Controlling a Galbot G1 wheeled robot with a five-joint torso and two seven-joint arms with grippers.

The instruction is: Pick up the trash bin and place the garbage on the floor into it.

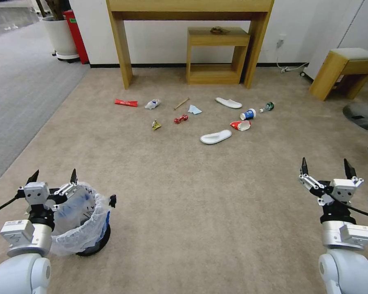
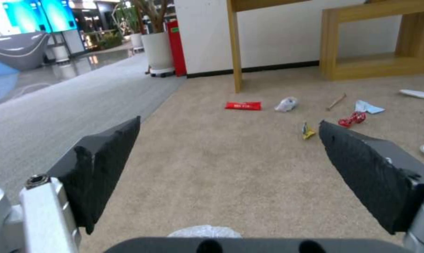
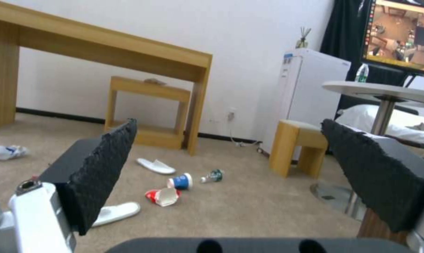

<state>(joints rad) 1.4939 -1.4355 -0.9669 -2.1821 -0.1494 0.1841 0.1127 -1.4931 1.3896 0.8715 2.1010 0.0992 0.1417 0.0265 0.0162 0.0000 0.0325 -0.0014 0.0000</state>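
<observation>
The left tool (image 1: 53, 176), fingers spread wide, hovers at the lower left of the head view just above and beside the trash bin (image 1: 82, 222), which stands on the beige carpet floor (image 1: 192, 196) with its crinkled white liner folded over the rim. The right tool (image 1: 326, 166), likewise spread and holding nothing, hangs at the lower right, well apart from the bin. The garbage lies scattered across the upper middle of the frame, in front of a wooden table (image 1: 190, 24): a red wrapper (image 1: 126, 103) at the left end, then a crumpled white scrap (image 1: 152, 104), a stick (image 1: 181, 103), a pale blue tissue (image 1: 194, 109), a yellow scrap (image 1: 156, 125) and a crushed red can (image 1: 180, 119). Farther right lie two white slippers (image 1: 215, 136), a blue paper cup (image 1: 247, 114), a red paper cup (image 1: 240, 125) and a small bottle (image 1: 267, 107). In the left wrist view, a patch of the white liner (image 2: 203, 231) shows at the bottom edge between the spread fingers (image 2: 104, 165)
</observation>
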